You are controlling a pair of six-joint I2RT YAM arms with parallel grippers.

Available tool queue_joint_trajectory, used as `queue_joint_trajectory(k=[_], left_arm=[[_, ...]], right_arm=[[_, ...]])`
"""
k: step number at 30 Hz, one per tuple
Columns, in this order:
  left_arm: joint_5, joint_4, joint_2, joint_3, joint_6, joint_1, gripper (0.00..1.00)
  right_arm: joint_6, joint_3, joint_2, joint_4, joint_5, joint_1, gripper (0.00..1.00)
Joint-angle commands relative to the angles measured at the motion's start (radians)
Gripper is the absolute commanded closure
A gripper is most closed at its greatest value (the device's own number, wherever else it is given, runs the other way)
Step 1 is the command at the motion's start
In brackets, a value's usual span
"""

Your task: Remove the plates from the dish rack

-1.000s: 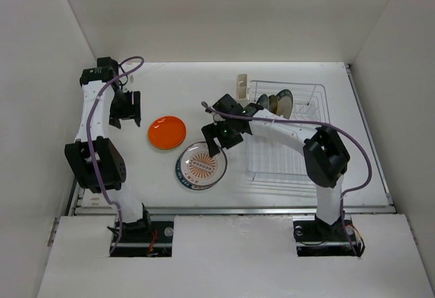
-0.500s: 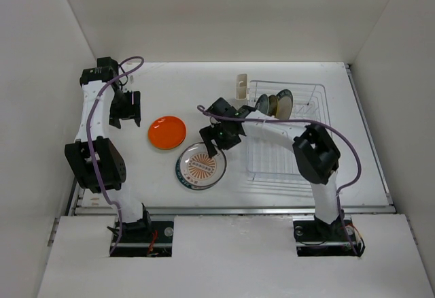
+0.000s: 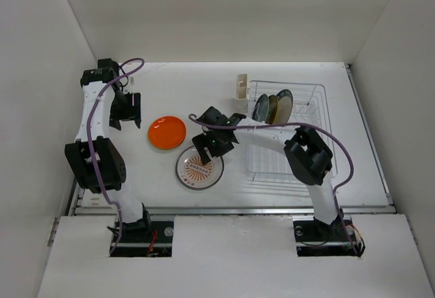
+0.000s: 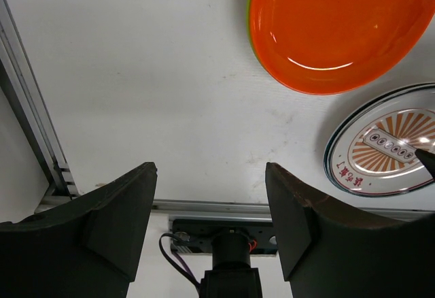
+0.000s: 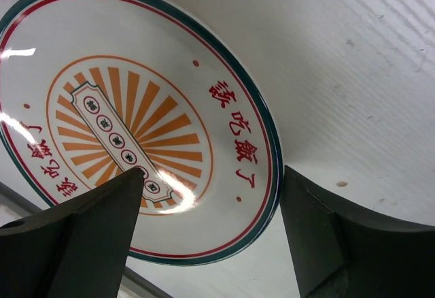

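Found right jaws spread wide, clamped on nothing; dark right fingers (image 5: 75, 243) framing a patterned plate (image 5: 136, 107) from above, tips low over it; cannot tell from either view whether touching. Found left jaws likewise apart and empty, left fingers (image 4: 102, 230) poised over bare table (image 4: 136, 73), far to the left of the dish rack (image 3: 285, 155), farther from it than anything else noted. Moving outward from the right jaws: logged patterned plate as white with teal rim, thin red ring, orange sunburst centre and red characters; lying flat and face up, near the rack, off its near-left corner, clear of the wires. Next out, further left of the rack and a little toward its far end: orange plate (image 3: 167, 132), flat, face up, parted from the patterned one by a narrow strip of table. Seen from the left wrist camera, stacked on a lime green plate (image 4: 251, 19), only a sliver of green rim showing. Inside the rack, at its far-left end: counted three plates (image 3: 272, 108) stood on edge in the slots, close together in a row; one darkish, one tan-olive, one pale with a dark rim, detail too small to settle. At the rack's far-left corner, just beside those three: small cream cutlery cup (image 3: 242, 86).
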Motion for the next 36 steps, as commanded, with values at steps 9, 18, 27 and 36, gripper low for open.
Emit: queue_joint_trajectory(k=[9, 18, 27, 36], left_arm=[[-0.006, -0.017, -0.052, -0.017, -0.004, 0.008, 0.38], [-0.006, -0.017, -0.062, 0.001, -0.004, 0.008, 0.38], [-0.033, -0.017, -0.062, 0.032, -0.004, 0.008, 0.38], [-0.042, -0.017, -0.051, 0.041, -0.004, 0.008, 0.38]], right_arm=[[0.032, 0.013, -0.024, 0.001, 0.088, 0.027, 0.16], [0.114, 0.142, -0.224, -0.132, 0.423, 0.017, 0.08], [0.242, 0.210, -0.525, -0.247, 0.634, -0.210, 0.07], [0.264, 0.142, -0.447, -0.313, 0.557, -0.546, 0.06]])
